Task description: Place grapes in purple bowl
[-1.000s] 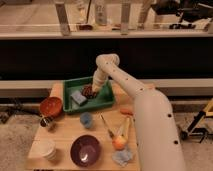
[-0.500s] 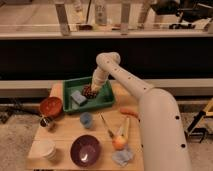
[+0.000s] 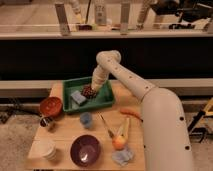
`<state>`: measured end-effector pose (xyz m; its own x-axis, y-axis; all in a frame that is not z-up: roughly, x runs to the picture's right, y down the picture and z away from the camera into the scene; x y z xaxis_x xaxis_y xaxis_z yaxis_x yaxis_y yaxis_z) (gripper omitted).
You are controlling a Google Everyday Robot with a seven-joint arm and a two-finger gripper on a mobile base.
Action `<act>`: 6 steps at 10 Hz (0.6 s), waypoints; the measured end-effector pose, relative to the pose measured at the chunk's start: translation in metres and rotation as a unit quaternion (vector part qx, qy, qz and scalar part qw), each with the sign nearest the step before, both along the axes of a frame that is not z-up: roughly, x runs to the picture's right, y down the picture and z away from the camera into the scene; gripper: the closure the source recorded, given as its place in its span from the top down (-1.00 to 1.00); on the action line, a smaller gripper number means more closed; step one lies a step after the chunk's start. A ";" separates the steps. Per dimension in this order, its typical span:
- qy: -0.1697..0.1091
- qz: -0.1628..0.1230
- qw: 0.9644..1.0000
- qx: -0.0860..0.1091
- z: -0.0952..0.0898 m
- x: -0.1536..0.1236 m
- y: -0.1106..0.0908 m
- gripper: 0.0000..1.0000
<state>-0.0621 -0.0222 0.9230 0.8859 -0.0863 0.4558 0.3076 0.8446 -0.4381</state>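
Note:
A dark bunch of grapes (image 3: 88, 92) lies in the green tray (image 3: 106, 101) at the back of the wooden table. My gripper (image 3: 92, 88) is over the grapes, at the end of the white arm (image 3: 120, 70) that reaches in from the right. The purple bowl (image 3: 84, 150) sits empty near the table's front edge, well in front of the tray.
A grey-blue sponge (image 3: 77, 97) lies in the tray left of the grapes. A red-brown bowl (image 3: 50, 106), a small blue cup (image 3: 86, 119), a white cup (image 3: 48, 149), a carrot (image 3: 131, 114), an orange (image 3: 118, 143) and a cloth (image 3: 122, 156) are on the table.
The arm has risen slightly, keeping the gripper over the grapes.

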 end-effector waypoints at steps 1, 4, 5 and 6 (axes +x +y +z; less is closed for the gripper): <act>-0.010 -0.017 1.000 0.004 0.015 -0.003 0.004 0.02; -0.044 -0.071 0.996 0.038 0.043 -0.006 0.010 0.59; -0.061 -0.100 0.991 0.057 0.043 -0.010 0.006 0.60; -0.074 -0.118 0.987 0.075 0.043 -0.016 0.003 0.60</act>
